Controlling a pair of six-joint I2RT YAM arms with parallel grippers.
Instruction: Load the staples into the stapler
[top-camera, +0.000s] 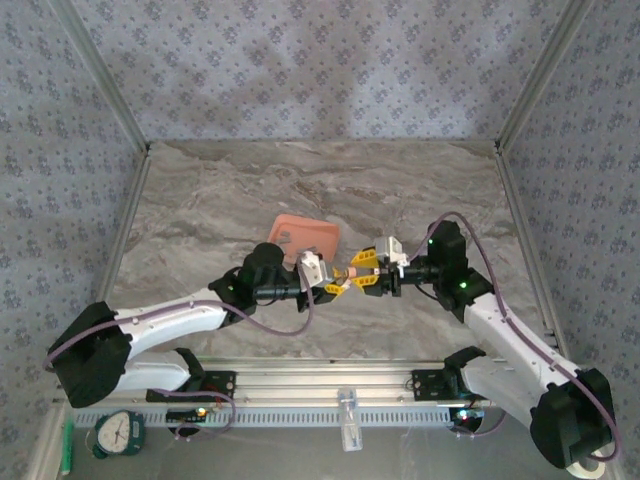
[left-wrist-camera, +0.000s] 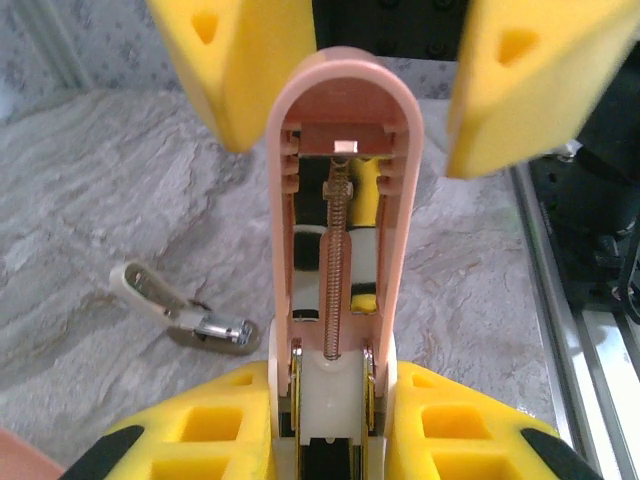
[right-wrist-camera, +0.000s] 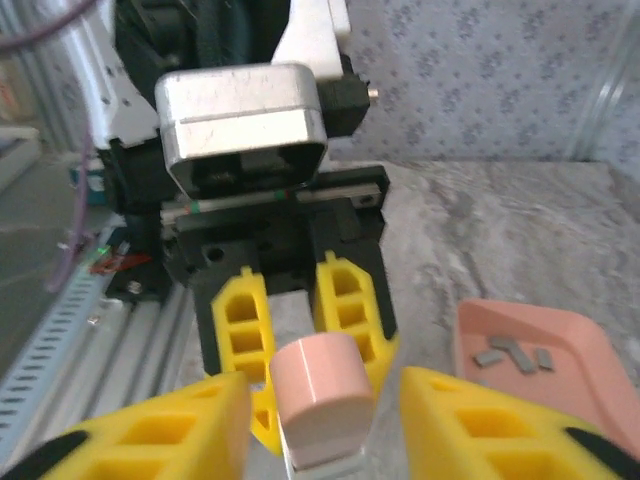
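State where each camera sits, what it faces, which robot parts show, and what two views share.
Top external: above and behind the bases, looking down on the marble-patterned table; both arms show, left gripper and right gripper facing each other mid-table.
Left wrist: on the left arm, facing the right gripper along the opened pale pink stapler; own yellow fingers below.
Right wrist: on the right arm, facing the left gripper; own fingers at the bottom.
Shared: both wrist views hold the stapler.
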